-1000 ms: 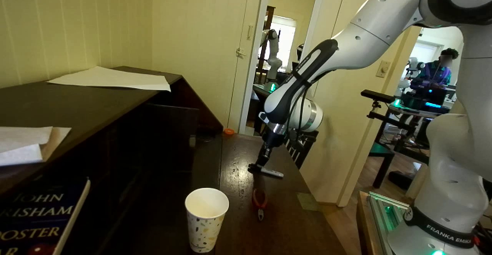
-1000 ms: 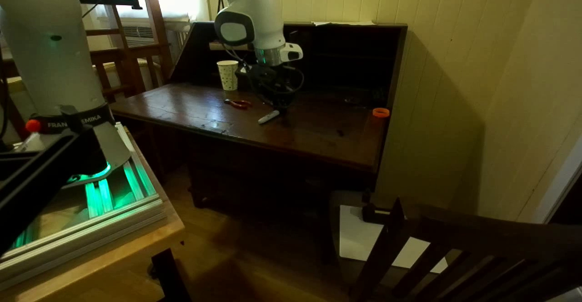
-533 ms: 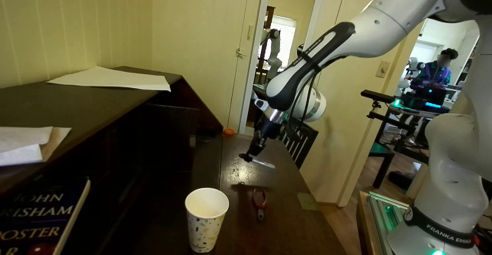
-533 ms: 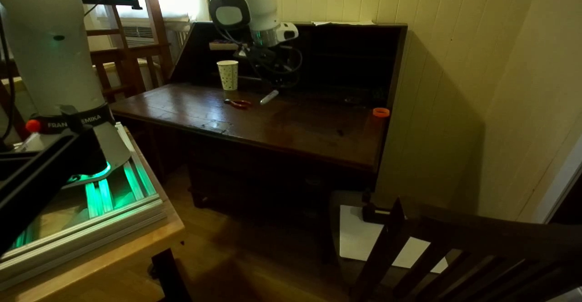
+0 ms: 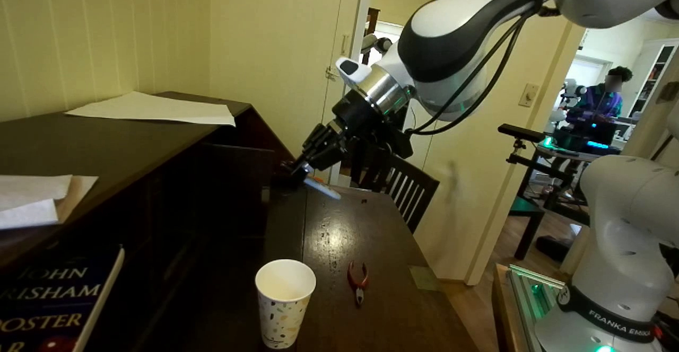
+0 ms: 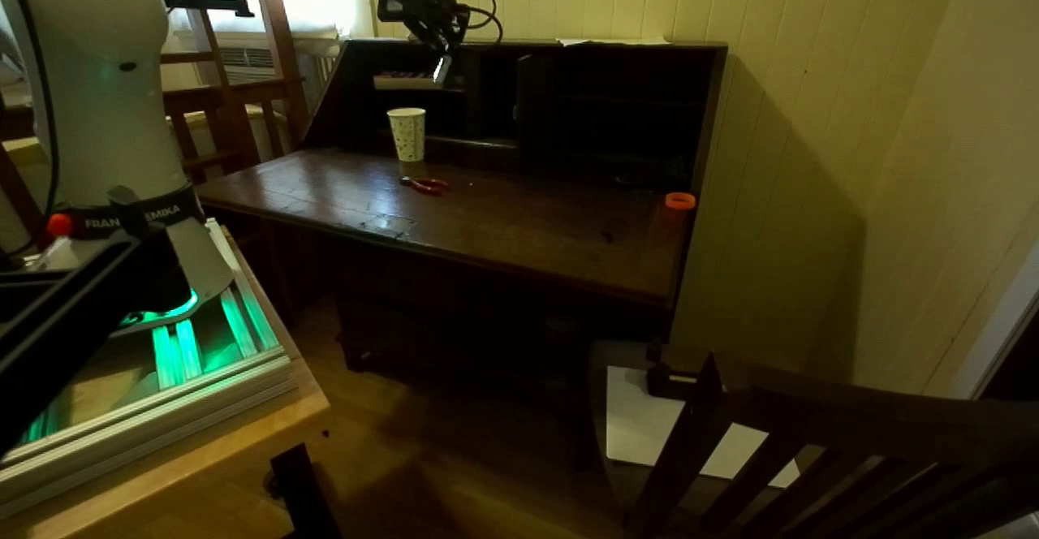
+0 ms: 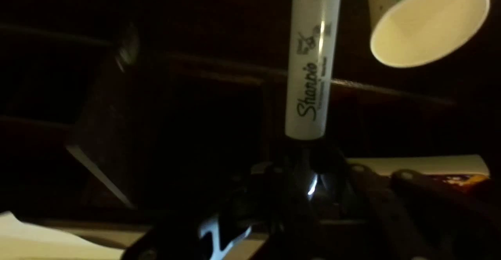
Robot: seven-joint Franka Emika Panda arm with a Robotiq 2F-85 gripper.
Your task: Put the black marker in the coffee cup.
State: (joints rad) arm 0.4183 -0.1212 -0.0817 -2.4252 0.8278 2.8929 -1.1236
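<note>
Robot pincer (image 5: 300, 169) holding the black marker (image 5: 322, 187) above a table (image 6: 519, 218)

The pincer is closed around one end of the marker; the pale barrel, lettered "Sharpie" in the wrist view, slants downward, clear of the table. The white, speckled coffee cup (image 5: 284, 317) stands upright on the table, apart from the marker. Near the cup lie red-handled pliers (image 5: 359, 285).
</note>
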